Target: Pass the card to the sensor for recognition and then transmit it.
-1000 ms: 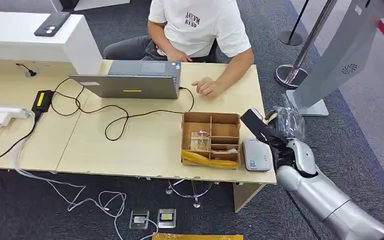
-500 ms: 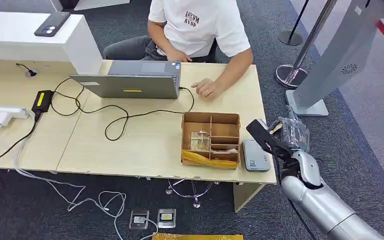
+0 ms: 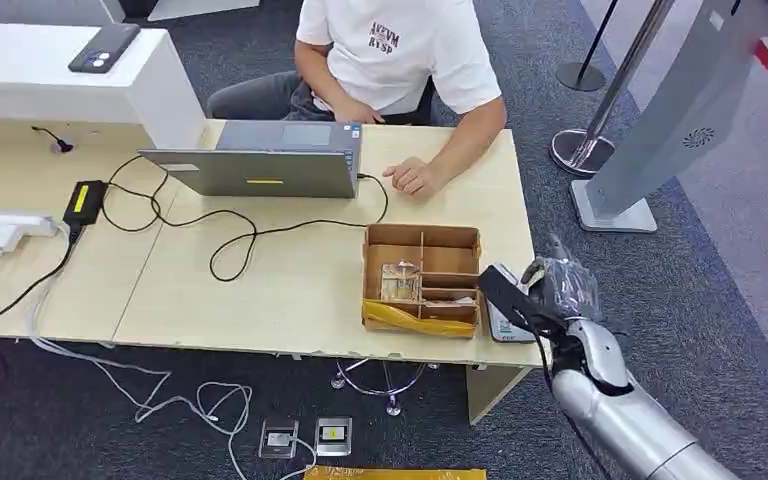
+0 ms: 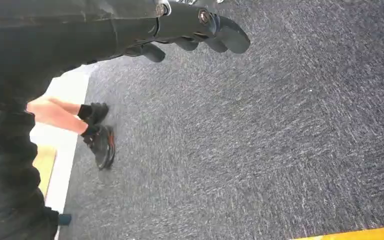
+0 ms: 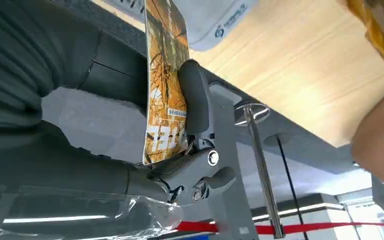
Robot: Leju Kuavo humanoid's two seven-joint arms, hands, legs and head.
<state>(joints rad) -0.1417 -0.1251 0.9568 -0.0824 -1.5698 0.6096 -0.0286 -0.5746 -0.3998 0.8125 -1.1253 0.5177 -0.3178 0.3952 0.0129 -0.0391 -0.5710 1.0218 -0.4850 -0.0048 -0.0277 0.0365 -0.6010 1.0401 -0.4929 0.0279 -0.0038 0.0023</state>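
My right hand (image 3: 563,300) hangs at the table's right front corner and pinches the card (image 3: 503,293) between the thumb (image 5: 192,97) and the fingers. In the head view the card is mostly hidden behind the dark wrist camera mount, which juts left over the grey-white sensor (image 3: 508,322), hiding part of it. The right wrist view shows the card's (image 5: 164,85) orange printed face, with the sensor (image 5: 215,20) just beyond its far edge. Whether card and sensor touch I cannot tell. My left hand (image 4: 195,27) hangs over the carpet, holding nothing, its fingers loosely apart.
A partitioned cardboard box (image 3: 422,278) stands just left of the sensor. A seated person rests a hand (image 3: 415,175) on the table beside a laptop (image 3: 260,165) with trailing cables. A grey kiosk stand (image 3: 660,120) rises to the right of the table.
My right hand has moved down and to the left with the card, from beside the table's edge to over the sensor. The person's hand stays put.
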